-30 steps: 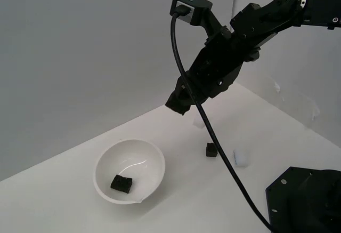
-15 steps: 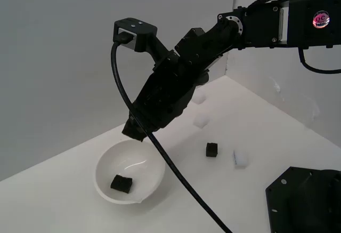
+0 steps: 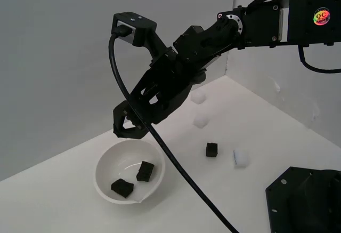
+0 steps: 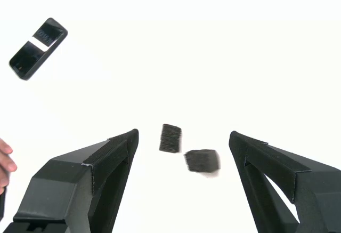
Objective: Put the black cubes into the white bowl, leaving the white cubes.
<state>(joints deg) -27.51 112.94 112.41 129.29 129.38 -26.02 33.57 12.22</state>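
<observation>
Gripper (image 3: 127,126) hangs just above white bowl (image 3: 106,165) rim, jaws spread wide, nothing between them (wrist view confirms). 2 black cubes in bowl: one (image 3: 122,186) lying low, other (image 3: 145,170) tilted vs. inner wall, maybe not settled. 3rd black cube (image 3: 211,149) on table, apart from bowl. White cubes (image 3: 240,158) (image 3: 201,120) (image 3: 198,97) on table near it. Est. 2/3 done; 1 pick + drop left.

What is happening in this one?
The single arm's gripper hangs open over the white bowl. Two black cubes lie in the bowl; a third black cube sits on the table among three white cubes, so one pickup appears to remain.
</observation>
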